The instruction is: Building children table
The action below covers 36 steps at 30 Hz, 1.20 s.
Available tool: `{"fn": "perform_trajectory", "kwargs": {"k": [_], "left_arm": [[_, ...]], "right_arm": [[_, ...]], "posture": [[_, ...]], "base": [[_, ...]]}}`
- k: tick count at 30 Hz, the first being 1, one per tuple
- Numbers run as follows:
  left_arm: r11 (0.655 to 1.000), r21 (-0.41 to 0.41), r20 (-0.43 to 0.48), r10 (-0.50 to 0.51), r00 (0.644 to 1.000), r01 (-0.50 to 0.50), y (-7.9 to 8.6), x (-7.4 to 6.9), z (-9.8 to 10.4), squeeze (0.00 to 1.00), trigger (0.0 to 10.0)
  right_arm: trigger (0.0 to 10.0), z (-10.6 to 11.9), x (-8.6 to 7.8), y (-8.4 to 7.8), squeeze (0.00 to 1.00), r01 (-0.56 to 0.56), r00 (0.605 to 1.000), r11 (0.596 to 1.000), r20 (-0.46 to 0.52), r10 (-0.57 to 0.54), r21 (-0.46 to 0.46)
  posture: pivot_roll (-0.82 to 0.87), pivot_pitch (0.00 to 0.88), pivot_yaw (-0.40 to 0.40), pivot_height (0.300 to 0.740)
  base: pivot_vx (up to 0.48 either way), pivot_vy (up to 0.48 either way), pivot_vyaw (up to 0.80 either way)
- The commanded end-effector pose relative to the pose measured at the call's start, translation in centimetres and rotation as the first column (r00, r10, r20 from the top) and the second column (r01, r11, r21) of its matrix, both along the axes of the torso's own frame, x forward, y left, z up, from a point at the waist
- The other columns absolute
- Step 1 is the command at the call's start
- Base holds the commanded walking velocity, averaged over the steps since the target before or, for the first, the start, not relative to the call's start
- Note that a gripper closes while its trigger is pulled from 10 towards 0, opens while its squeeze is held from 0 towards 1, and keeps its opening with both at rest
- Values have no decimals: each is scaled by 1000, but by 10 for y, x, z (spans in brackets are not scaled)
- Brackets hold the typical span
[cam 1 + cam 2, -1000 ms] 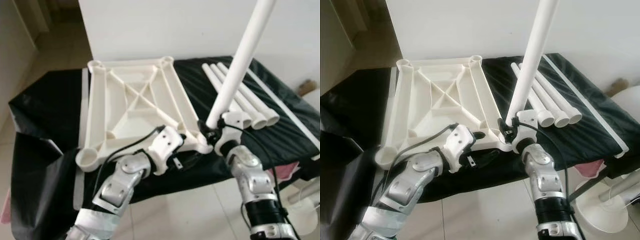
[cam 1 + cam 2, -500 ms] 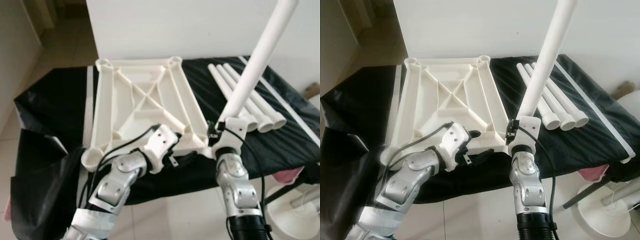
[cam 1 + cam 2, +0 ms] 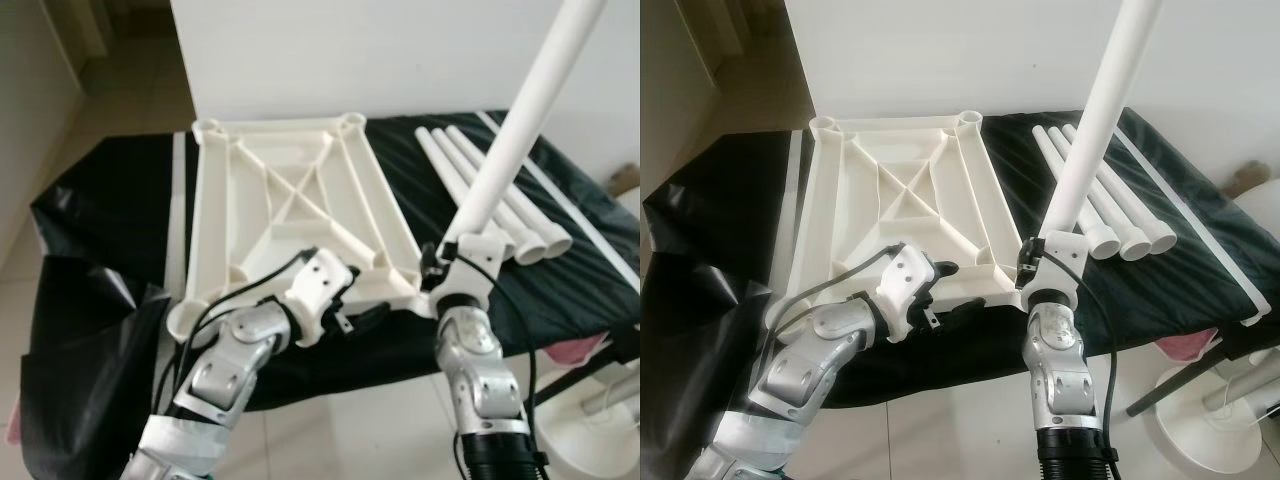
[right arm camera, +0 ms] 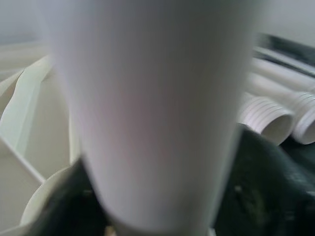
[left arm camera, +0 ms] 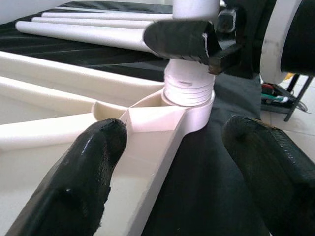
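The white plastic tabletop (image 3: 290,200) lies upside down on a black-covered table. My right gripper (image 3: 443,262) is shut on a long white leg (image 3: 520,120), gripping it near its lower end. The leg rises leaning away to the right. Its threaded end (image 5: 188,88) sits in the near right corner socket (image 5: 194,110). My left gripper (image 5: 172,142) is open at the tabletop's front edge, just left of that socket. One finger (image 5: 83,172) is over the tabletop's rib, the other (image 5: 266,162) over the black cloth.
Three spare white legs (image 3: 490,200) lie side by side on the cloth right of the tabletop. A thin white strip (image 3: 575,205) runs along the table's right edge. Black sheeting (image 3: 80,330) hangs at the left. A white round stand base (image 3: 1210,430) is on the floor at the right.
The camera has shifted a little. My right forearm has swung in more directly under the leg, which stays at the corner socket. My left gripper holds its place.
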<state>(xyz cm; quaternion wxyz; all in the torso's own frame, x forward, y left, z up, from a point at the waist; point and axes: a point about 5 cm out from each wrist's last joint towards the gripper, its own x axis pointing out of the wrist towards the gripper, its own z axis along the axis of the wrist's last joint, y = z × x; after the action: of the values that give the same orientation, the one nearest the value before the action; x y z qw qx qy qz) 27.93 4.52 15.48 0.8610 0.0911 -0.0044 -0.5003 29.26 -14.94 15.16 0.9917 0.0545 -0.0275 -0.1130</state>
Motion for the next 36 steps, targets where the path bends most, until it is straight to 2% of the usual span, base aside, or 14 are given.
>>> {"fn": "perform_trajectory", "kwargs": {"k": [1,6,9,10,11,13,16,25,30,31,36], "left_arm": [[1000,-8,-3,-13,1000,13,-2,-1,2,0,10000],[999,38,7,5,1000,-6,-1,0,-3,0,10000],[999,36,13,5,1000,-5,-1,0,-3,0,10000],[999,32,11,4,1000,-5,-1,0,-2,0,10000],[999,30,4,11,1000,-11,-2,0,-2,0,10000],[999,29,-1,15,1000,-15,-2,1,-2,0,10000],[999,30,-30,20,999,-19,-4,1,-2,0,10000],[999,33,13,13,1000,-13,-3,-2,0,0,10000],[1000,21,35,23,999,-23,-3,-2,2,0,10000],[1000,-2,85,0,996,0,-2,-4,5,0,10000],[998,-34,51,51,997,-49,3,1,6,0,10000]], "right_arm": [[10000,-10,-8,7,1000,3,1000,998,-22,-2,58],[10000,-5,-5,2,1000,-32,999,999,2,32,37],[10000,-3,-4,0,1000,-51,999,998,15,50,25],[10000,-3,-4,-1,82,-64,998,998,21,63,21],[10000,-3,-3,-2,0,-104,994,994,17,104,28],[10000,-3,-2,-2,0,-132,991,991,15,132,34],[10000,-4,2,-6,0,-253,967,966,25,252,45],[10000,-4,10,-22,0,-340,940,940,14,340,-27],[10000,-6,9,-22,0,-358,933,933,13,359,-42],[10000,-12,8,-21,0,-351,936,935,-7,351,-46],[10000,-13,7,-22,0,-329,944,944,4,329,-21]], "posture": [[-17,33,-50,740],[-21,39,-43,740],[-21,38,-43,740],[-21,38,-43,740],[-24,40,-43,740],[-24,40,-43,740],[-30,41,-40,740],[-17,42,-46,740],[-14,43,-49,740],[-12,44,-51,740],[-10,45,-50,740]], "base": [[0,0,0],[0,0,0],[0,0,0],[0,0,0],[0,0,0],[0,0,0],[0,0,0],[0,0,0],[0,0,0],[0,0,0],[0,0,0]]}}
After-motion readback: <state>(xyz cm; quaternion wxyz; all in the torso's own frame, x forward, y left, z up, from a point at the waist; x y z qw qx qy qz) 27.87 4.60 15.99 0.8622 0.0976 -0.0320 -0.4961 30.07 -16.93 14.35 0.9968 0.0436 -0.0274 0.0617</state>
